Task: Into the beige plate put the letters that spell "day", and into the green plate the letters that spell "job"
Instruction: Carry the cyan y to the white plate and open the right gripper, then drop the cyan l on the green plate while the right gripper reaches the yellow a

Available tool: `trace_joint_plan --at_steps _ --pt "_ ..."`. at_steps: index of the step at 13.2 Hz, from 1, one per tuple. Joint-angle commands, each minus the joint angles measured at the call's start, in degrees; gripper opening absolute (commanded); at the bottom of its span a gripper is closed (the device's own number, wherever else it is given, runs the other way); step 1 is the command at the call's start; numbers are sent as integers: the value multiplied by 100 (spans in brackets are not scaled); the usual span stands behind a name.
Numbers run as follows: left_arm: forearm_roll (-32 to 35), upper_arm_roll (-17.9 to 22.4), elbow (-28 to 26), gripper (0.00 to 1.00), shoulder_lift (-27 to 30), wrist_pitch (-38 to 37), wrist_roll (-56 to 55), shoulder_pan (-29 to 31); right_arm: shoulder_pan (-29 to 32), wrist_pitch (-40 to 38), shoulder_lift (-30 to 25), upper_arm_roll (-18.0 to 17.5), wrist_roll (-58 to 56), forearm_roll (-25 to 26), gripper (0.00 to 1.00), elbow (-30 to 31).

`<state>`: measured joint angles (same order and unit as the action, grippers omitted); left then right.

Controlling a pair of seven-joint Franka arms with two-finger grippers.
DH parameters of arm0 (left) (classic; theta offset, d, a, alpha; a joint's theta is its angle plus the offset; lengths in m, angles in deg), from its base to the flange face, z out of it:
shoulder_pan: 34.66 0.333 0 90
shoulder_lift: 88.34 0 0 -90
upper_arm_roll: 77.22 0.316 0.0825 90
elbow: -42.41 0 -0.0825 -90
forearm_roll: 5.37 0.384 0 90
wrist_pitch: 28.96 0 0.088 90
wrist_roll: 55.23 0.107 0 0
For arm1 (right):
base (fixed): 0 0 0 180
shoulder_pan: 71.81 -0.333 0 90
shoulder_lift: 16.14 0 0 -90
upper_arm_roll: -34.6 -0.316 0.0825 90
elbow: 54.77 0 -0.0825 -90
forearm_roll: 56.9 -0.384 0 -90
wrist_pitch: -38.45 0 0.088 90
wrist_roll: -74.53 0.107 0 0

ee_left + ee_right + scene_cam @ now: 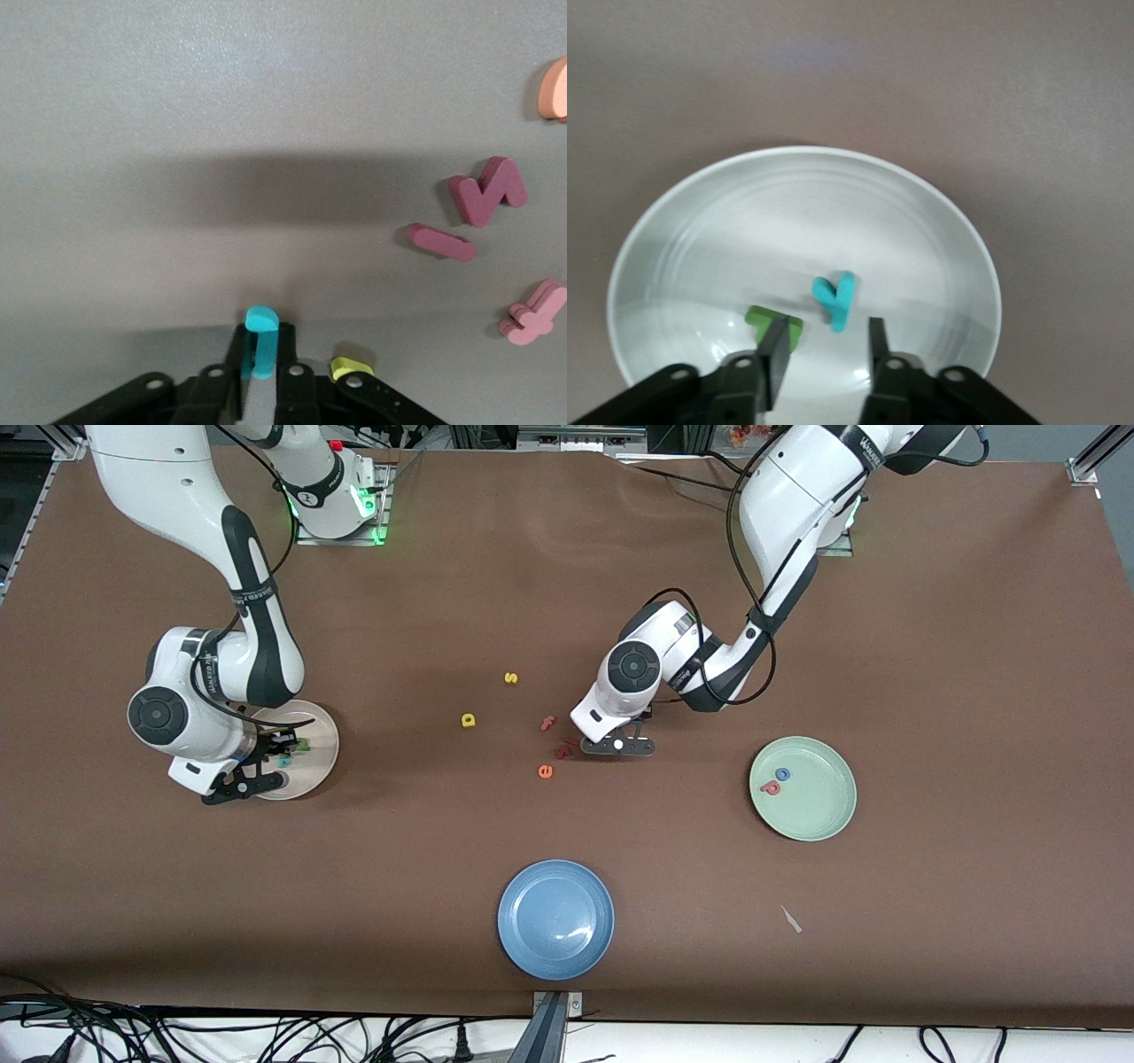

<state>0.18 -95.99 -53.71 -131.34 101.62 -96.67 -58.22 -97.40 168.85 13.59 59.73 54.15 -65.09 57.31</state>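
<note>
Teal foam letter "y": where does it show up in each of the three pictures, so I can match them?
Front view: the teal foam "y" lies in the round beige plate, toward the right arm's end of the table.
Left wrist view: not in it; the left gripper holds a teal hooked stroke.
Right wrist view: in the plate, beside a green foam letter.
Shared landmark: the beige plate.

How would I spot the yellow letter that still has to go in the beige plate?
Start at the beige plate at the right arm's end of the table and look toward the table's middle. Two yellow letters lie on the bare cloth there. The one you want is the bowl-and-stem letter, nearer the front camera than the yellow s.
</note>
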Motion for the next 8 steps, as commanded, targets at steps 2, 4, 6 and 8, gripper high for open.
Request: trace_joint_plan --at_steps 2,4,6,8 --pt "-80 40 -101 0 301 -180 39 114 -104 -454 -495 -200 24 -675 100 51" --pt "-36 40 -57 0 546 -627 275 359 -392 -437 -495 -289 707 -675 100 42" --pt "-36 40 14 0 793 -1050 871 719 -753 -367 -487 -298 1271 -684 100 51" --pt "-36 48 23 0 995 -1270 1364 1088 -1113 -279 -486 -298 1868 -701 100 51"
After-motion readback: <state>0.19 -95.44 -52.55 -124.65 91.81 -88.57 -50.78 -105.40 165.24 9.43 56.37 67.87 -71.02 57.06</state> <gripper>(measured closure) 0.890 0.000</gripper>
